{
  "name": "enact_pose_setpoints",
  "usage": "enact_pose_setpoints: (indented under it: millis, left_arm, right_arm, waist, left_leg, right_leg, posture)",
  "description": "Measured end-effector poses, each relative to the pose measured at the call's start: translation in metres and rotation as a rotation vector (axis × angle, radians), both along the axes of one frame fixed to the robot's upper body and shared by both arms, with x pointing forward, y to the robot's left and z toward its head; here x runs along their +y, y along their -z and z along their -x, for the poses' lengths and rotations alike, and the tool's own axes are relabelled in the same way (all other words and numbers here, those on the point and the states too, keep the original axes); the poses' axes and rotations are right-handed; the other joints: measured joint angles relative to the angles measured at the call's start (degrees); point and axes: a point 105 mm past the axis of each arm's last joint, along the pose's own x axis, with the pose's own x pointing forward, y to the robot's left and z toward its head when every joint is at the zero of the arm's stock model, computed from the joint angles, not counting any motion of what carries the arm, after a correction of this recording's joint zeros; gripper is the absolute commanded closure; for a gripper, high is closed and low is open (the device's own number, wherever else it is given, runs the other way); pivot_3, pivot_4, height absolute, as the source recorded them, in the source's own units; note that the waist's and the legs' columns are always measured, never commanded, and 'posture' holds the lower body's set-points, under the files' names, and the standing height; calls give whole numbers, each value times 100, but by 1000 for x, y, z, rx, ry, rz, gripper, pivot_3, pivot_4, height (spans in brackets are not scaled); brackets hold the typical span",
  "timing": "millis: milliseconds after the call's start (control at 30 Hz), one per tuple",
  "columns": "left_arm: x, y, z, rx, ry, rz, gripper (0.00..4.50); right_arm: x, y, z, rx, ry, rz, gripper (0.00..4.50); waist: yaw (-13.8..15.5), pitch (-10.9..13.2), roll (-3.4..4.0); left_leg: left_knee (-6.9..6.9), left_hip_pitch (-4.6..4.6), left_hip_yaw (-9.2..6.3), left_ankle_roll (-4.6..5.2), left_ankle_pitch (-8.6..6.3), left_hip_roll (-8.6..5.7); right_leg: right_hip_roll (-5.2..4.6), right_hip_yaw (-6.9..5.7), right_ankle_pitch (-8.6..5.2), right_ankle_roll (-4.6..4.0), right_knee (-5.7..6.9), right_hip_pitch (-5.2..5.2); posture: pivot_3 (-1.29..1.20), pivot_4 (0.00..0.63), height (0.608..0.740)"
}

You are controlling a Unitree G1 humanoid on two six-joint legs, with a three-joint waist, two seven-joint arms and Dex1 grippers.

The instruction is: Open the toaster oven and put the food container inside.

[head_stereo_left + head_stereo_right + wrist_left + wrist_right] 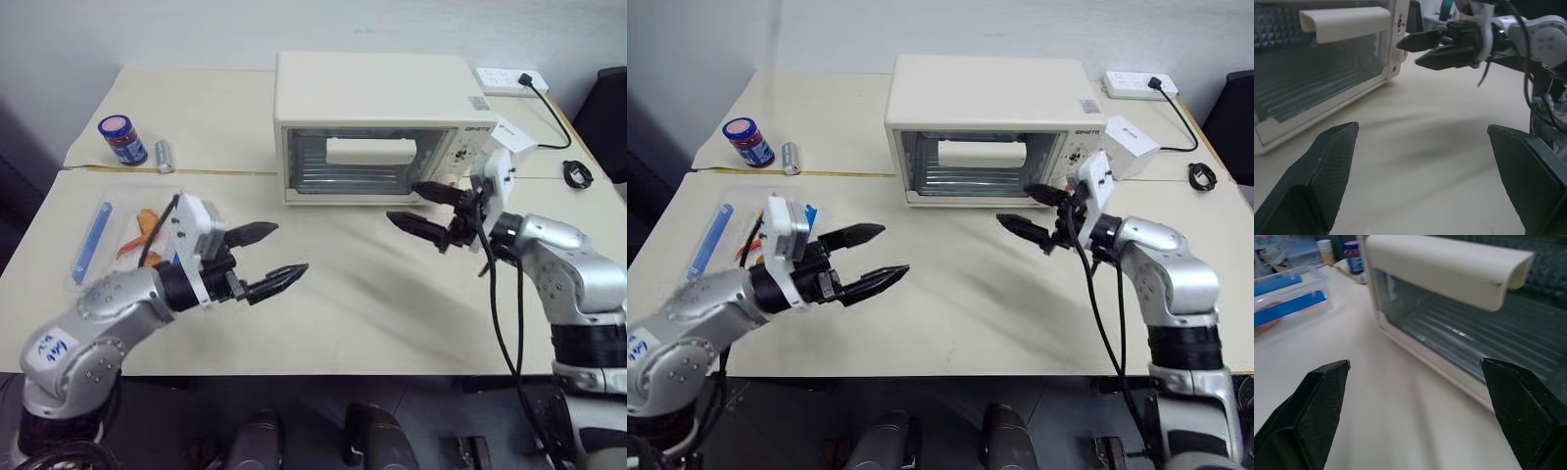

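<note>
While toaster oven (372, 127) door sits closed at desk (372, 313) rear, opening step not begun. Right gripper (423, 209) released, near door's lower right corner. Left gripper (263, 258) released, empty. Food container (103, 240) beside left arm. Next: right gripper up to handle (370, 150), pull down.

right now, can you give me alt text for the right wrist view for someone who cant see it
The closed toaster oven sits just ahead of the right pincer, whose two black fingers stand wide open with nothing between them. The oven's white bar handle runs across its glass door, and the food container with blue clip strips lies on the table to one side.
</note>
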Motion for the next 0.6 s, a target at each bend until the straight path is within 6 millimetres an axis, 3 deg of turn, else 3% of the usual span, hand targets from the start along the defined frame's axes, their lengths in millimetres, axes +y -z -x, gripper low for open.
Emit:
enact_pose_setpoints:
  millis: [100, 233, 367, 467, 600]
  left_arm:
    - [5, -17, 0, -44, 13, -6, 0]
    - [9, -22, -2, -53, 1, -8, 0]
    - [11, -22, -5, -54, -16, -10, 0]
    - [18, -25, -16, -69, -73, -7, 0]
    - [27, -46, -41, -146, -179, 31, 895]
  right_arm:
    - [3, -10, -11, -27, 14, -16, 58]
    - [9, -15, -12, -43, -22, -31, 58]
    - [21, -17, 4, -46, -125, -45, 58]
    - [25, -6, 18, -12, -186, -43, 58]
    - [29, 2, 28, 10, -216, -37, 0]
  waist:
    - [-16, 0, 1]
    - [-13, 1, 0]
    - [-14, 1, 1]
    - [-27, 2, 2]
    - [-89, 3, 4]
  left_leg:
    - [-3, 0, -1, 0, 0, 0]
    - [-3, -3, -4, -1, 0, 1]
    - [-4, -3, -6, -2, -1, 2]
    - [-4, -3, -4, -2, -1, 2]
    - [-8, -3, -2, -5, 1, 3]
  right_leg:
    - [0, -1, 0, 0, 0, 0]
    - [-1, -3, 0, 0, -1, 0]
    - [0, -6, 0, 0, -2, 0]
    - [2, -5, 0, 0, -2, 0]
    - [4, -4, 0, 0, 0, -6]
  posture:
    - [0, 150, 740]
    - [0, 150, 740]
    - [0, 150, 740]
    - [0, 150, 740]
    - [0, 150, 740]
